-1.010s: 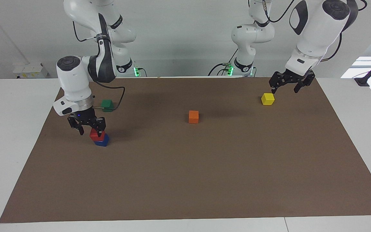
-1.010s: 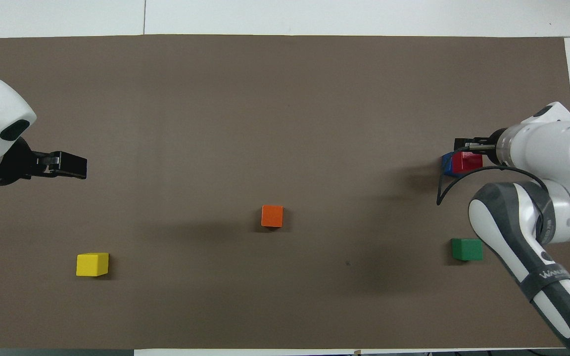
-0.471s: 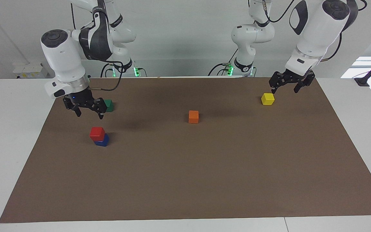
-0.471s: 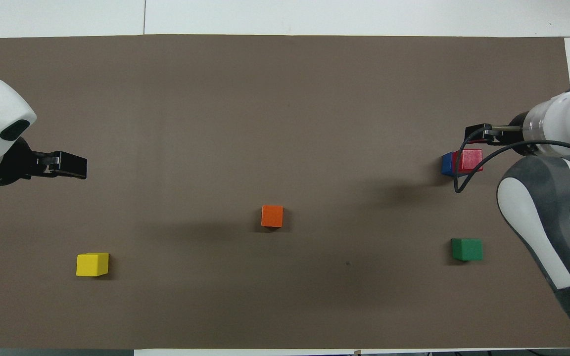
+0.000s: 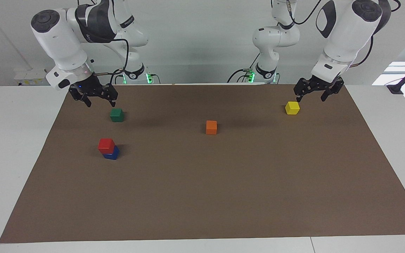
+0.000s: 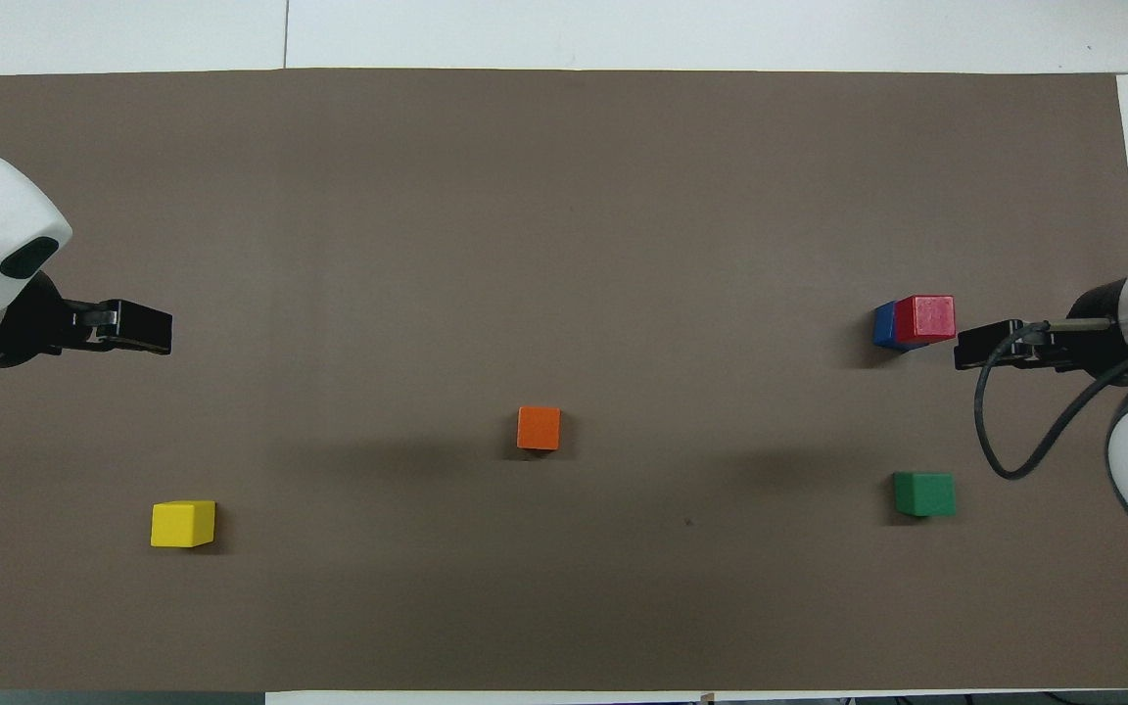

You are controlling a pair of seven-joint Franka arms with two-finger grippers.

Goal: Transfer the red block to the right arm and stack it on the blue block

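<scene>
The red block (image 5: pixel 106 144) sits on the blue block (image 5: pixel 112 154); the right gripper (image 5: pixel 93 95), empty and spread, hangs clear of the stack; the left gripper (image 5: pixel 315 90) waits, spread.

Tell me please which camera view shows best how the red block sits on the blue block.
The facing view: the red block visibly rests on the blue block, slightly offset. In the overhead view, red covers most of blue, leaving only a blue edge.

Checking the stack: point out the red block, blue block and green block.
red block (image 5: pixel 106 144), facing view, top face
blue block (image 5: pixel 112 154), facing view, visible side
green block (image 6: pixel 923 493), overhead view, top face
</scene>
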